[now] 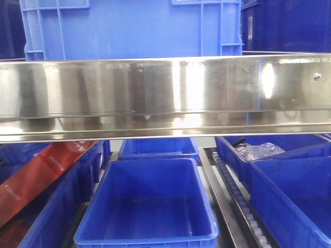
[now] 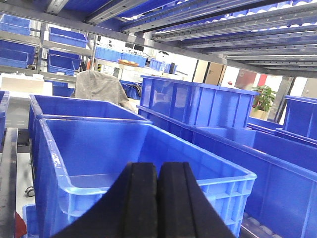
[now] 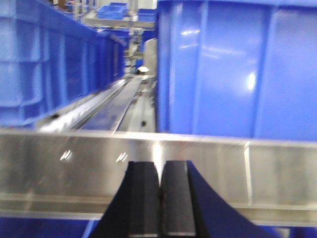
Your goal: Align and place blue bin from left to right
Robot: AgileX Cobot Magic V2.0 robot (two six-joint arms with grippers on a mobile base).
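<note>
Tall medium-blue ribbed plastic bin (image 1: 129, 26) on steel shelf (image 1: 165, 93): likely rigid, light, slick-walled; grip the rim. Left end effector (image 2: 157, 198) and right end effector (image 3: 159, 203) both closed, empty.

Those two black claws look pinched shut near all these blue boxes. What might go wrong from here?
My guess at two risks. The right gripper is shut and level with the steel shelf rail; pushing forward could strike the rail rather than the blue bin behind it. The left gripper, also shut, sits close to a blue crate's rim and could bump it.
</note>
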